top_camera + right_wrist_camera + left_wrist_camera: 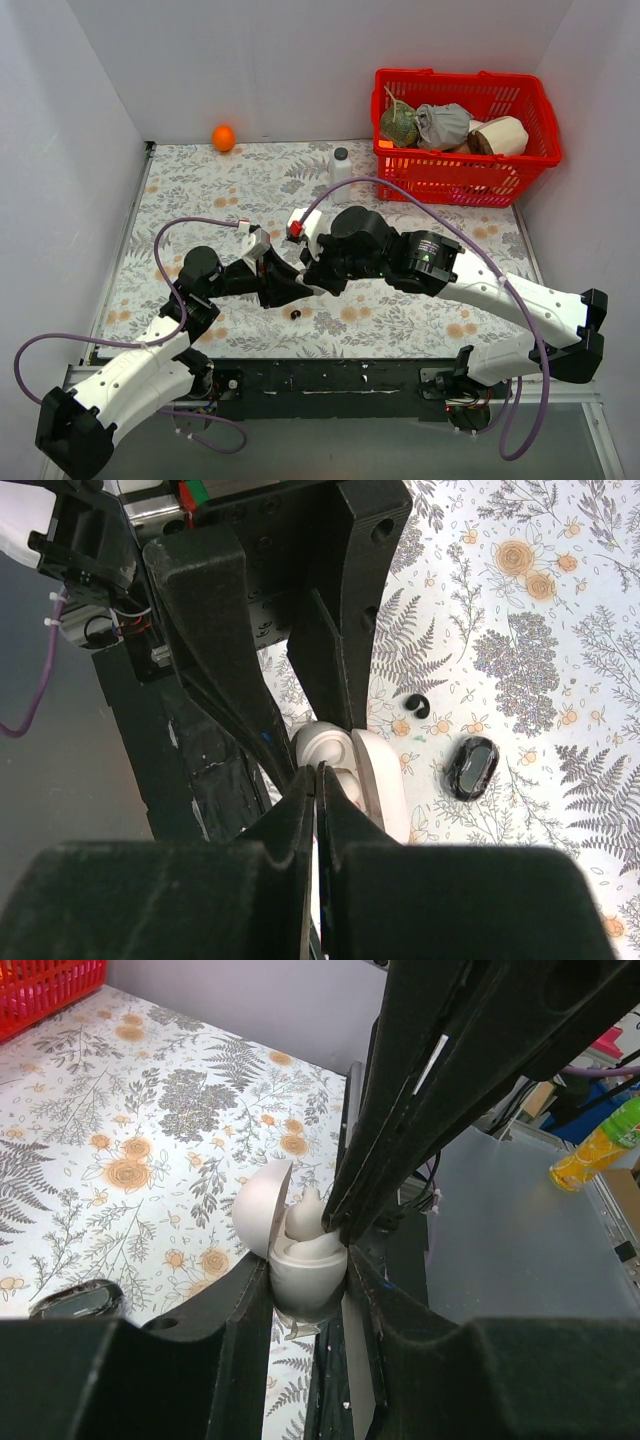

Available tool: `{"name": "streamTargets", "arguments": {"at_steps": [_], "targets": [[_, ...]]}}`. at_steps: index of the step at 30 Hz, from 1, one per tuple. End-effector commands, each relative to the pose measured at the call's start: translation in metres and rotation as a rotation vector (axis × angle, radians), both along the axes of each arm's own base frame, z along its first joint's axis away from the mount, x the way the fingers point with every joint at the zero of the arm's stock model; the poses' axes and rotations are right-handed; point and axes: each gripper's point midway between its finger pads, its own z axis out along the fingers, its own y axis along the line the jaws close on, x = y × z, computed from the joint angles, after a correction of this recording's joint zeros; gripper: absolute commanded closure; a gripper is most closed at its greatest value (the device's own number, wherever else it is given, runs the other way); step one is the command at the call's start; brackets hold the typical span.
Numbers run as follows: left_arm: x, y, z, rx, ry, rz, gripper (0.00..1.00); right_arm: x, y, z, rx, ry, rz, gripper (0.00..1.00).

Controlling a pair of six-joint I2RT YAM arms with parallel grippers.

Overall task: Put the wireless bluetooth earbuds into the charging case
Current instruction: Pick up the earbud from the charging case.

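My left gripper (pixel 308 1278) is shut on the base of a white charging case (pixel 306 1278), whose lid (pixel 262 1206) stands open. It holds the case well above the table. A whitish earbud (pixel 304 1216) sits in the case. My right gripper (pixel 318 772) is shut, and its tips reach down into the open case (pixel 330 748) against that bud. In the top view both grippers meet at the table's middle, left gripper (pixel 288 286) and right gripper (pixel 312 277). A tiny black earbud (pixel 415 705) lies loose on the cloth.
A black case (pixel 470 767) lies on the floral cloth beside the black bud; it also shows in the left wrist view (pixel 76 1300). A red basket (pixel 452 185) with items stands back right, a white bottle (pixel 341 165) beside it. An orange ball (pixel 223 137) lies at the back.
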Motion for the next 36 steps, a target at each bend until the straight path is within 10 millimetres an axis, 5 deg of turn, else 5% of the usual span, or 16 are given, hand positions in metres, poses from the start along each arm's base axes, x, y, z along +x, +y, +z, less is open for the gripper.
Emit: {"name": "streamTargets", "arguments": {"at_steps": [1,36], "targets": [[0.001,0.002,0.020,-0.047,-0.075,0.024,1.00,-0.002,0.003,0.005,0.043,-0.002,-0.001,0.99],[0.005,0.008,0.026,-0.095,-0.146,0.086,1.00,-0.006,-0.005,0.047,0.391,0.174,-0.025,0.99]]}}
